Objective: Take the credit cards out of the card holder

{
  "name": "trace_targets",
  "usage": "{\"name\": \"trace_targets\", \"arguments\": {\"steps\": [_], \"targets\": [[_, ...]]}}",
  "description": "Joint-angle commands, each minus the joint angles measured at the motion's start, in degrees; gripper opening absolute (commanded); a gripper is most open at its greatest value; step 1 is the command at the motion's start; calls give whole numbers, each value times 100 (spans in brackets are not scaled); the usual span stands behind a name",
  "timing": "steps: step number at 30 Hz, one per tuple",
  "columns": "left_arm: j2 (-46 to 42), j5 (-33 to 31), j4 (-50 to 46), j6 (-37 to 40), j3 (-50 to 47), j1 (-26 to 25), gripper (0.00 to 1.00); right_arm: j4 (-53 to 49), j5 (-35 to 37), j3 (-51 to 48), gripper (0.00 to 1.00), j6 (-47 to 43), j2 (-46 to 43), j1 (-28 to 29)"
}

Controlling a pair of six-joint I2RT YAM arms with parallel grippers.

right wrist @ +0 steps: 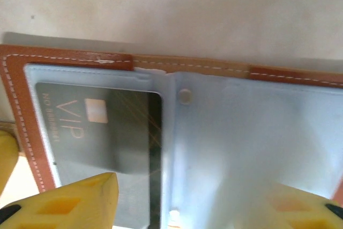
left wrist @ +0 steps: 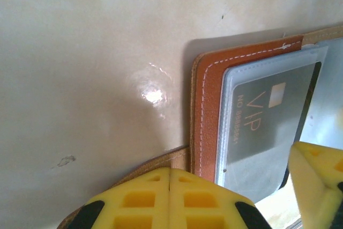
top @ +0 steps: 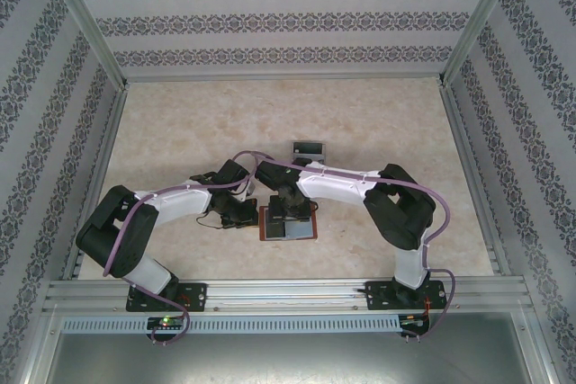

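The card holder (top: 302,232) lies open on the table, reddish-brown leather (left wrist: 206,105) around pale grey-blue pockets (right wrist: 257,132). A dark credit card (right wrist: 107,127) printed VIP sits in its left pocket under the translucent sleeve, also seen in the left wrist view (left wrist: 262,116). My left gripper (left wrist: 170,174) is shut at the holder's left edge, its tips over the tan strap tab (left wrist: 161,162); whether the tab is pinched is not clear. My right gripper (right wrist: 187,207) hangs open just above the holder, one yellow finger (right wrist: 69,197) over the card's pocket and the other over the right pocket.
A small rectangular tray (top: 308,147) stands on the beige table just behind the holder. Aluminium rails (top: 99,159) and patterned walls close the table on three sides. Both arms meet over the table's middle.
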Motion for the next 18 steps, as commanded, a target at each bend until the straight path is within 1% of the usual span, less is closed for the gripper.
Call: {"name": "trace_targets", "arguments": {"steps": [1, 5, 7, 11, 18], "targets": [[94, 49, -112, 88, -22, 45, 4, -517, 511, 149, 56, -73, -87, 66], [113, 30, -263, 183, 97, 40, 4, -620, 533, 132, 54, -124, -205, 9], [108, 13, -304, 197, 112, 42, 4, -581, 494, 77, 49, -118, -283, -18], [87, 17, -293, 171, 116, 46, 4, -425, 389, -84, 35, -78, -435, -66], [-34, 11, -429, 145, 253, 42, 4, -455, 422, -171, 19, -148, -556, -108]]}}
